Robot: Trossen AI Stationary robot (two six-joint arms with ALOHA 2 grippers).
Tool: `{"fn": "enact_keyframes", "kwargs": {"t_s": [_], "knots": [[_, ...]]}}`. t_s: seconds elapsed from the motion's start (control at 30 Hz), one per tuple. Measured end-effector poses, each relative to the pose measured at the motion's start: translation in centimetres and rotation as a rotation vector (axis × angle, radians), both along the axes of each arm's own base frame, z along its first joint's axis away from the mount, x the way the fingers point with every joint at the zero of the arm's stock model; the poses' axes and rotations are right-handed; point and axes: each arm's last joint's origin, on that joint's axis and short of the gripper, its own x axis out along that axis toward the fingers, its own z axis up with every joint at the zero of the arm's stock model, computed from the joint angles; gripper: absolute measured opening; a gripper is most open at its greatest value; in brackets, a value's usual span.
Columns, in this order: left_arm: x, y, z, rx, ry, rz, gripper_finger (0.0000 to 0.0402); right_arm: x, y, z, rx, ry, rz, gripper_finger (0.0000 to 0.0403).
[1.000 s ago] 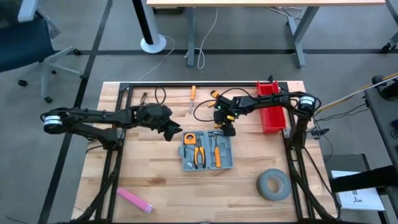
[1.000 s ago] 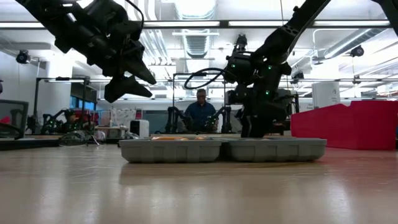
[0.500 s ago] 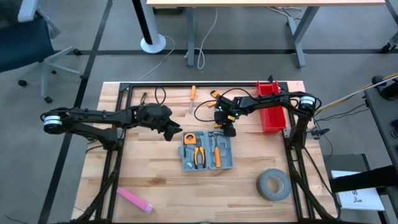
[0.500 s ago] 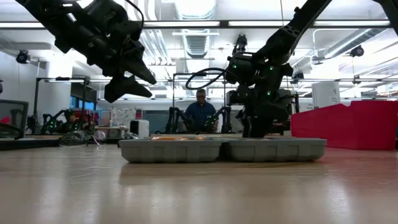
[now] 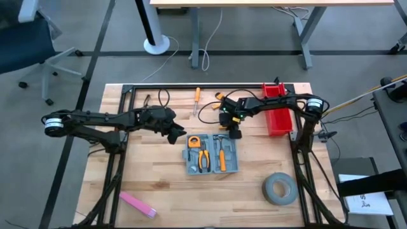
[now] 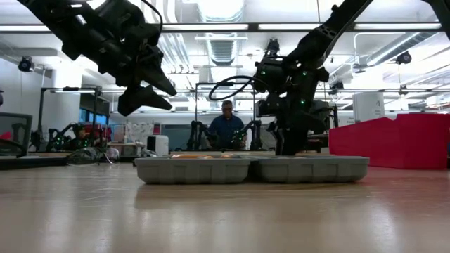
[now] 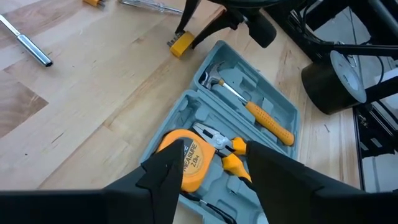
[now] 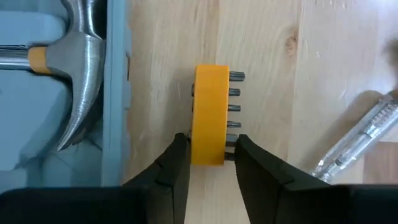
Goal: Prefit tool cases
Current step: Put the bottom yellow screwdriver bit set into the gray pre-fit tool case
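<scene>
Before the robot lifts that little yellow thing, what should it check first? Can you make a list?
1. Right gripper lined up on the yellow bit holder: ok, a finger on each side.
2. Grip fully tight on it: cannot tell.
3. Bit holder clear of the tool case: ok, it lies on the wood beside the case wall.
4. Hammer seated in the case: ok.
5. Left gripper out of the way: ok, open, hovering above the tape measure.
</scene>
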Motion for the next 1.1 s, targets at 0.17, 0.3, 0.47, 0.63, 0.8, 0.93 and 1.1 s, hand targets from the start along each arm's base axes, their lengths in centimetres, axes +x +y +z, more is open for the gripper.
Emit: {"fn": "enact_keyframes", "kwargs": {"t_s": [0.17,0.3,0.47,0.63,0.8,0.93,1.1], "knots": [[0.0,0.0,0.0,0.0,0.0,0.0,0.0179,0.2,0.0,0.9,0.013,0.025,0.003,0.0089],[0.0,0.0,0.0,-0.001,0.0,0.0,0.0185,0.4,0.3,1.5,0.026,0.05,0.013,0.0077],[0.0,0.0,0.0,-0.009,-0.001,-0.013,0.0191,0.5,1.7,2.7,0.028,0.048,0.05,0.0096],[0.0,-0.1,0.0,-0.012,0.003,-0.017,0.0189,0.2,3.3,4.6,0.026,0.019,0.071,0.0097],[0.0,-0.1,-0.1,-0.012,0.005,-0.016,0.0183,-0.3,5.3,6.6,0.035,-0.01,0.08,0.0084],[0.0,-0.1,-0.1,-0.012,0.004,-0.017,0.018,-0.5,7.0,7.7,0.044,-0.031,0.098,0.0094],[0.0,-0.1,-0.1,-0.043,0.004,-0.003,0.0185,-0.5,9.3,8.2,0.06,-0.032,0.129,0.01]]}}
